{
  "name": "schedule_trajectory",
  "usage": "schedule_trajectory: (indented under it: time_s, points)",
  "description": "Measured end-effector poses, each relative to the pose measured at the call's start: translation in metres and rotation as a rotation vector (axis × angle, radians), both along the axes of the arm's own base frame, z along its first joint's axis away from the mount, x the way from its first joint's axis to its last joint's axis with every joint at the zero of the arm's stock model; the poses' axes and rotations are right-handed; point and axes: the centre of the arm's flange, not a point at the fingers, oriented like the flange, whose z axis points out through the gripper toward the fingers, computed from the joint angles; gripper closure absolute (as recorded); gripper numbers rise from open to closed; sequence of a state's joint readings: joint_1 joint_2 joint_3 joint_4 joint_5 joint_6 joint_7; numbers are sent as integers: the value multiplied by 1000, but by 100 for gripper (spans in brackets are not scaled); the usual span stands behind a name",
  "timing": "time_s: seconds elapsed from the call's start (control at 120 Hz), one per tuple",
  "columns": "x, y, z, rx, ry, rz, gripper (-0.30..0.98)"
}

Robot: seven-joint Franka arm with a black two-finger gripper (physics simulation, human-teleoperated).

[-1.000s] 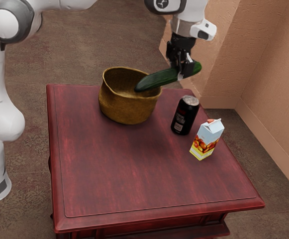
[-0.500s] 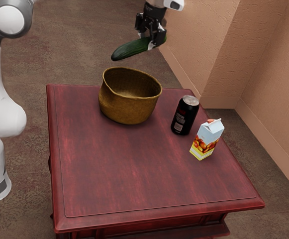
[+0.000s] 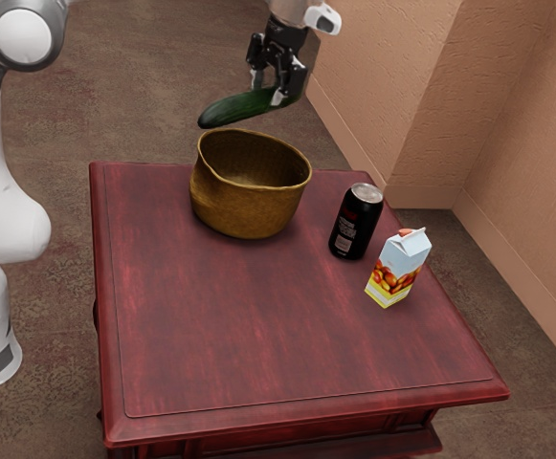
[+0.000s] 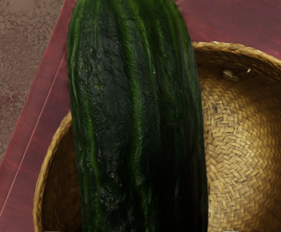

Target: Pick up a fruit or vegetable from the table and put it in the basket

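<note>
**Cucumber [image 3: 234,110] just shifted toward 8 o'clock, slightly lowered (exterior view)**

Held above basket [image 3: 244,207], seen at 12 o'clock from it; clamped between both fingers of gripper [image 3: 267,93]. Drop-off is nearly reached; centring and further lowering are likely needed before release.

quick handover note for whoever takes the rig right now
Gripper: shut on the cucumber, held up in the air.
Basket: upright on the table, and the wrist view looks past the cucumber into it.
Done: cucumber picked up.
Left: get it into the basket and let go; shifting it to centre over the opening first is probably wise.
</note>
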State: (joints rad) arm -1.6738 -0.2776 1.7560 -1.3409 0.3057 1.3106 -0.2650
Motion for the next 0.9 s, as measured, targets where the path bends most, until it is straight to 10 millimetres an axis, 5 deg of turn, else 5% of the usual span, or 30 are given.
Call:
schedule_trajectory:
  time_s: [0.175, 0.475, 0.533, 0.633, 0.708, 0.767, 0.9]
  points:
    - [0, 0, 0, -4, 0, -6, 7]
    - [3, -11, -6, -10, 17, -33, 1]
    - [5, -39, -12, -14, 56, -91, 0]
    - [13, -134, -2, -18, 56, -346, 0]
    - [15, -182, 1, -32, 42, -583, 0]
    - [16, -197, 2, -37, 34, -717, 0]
    - [19, -197, 2, -50, 26, -919, 0]
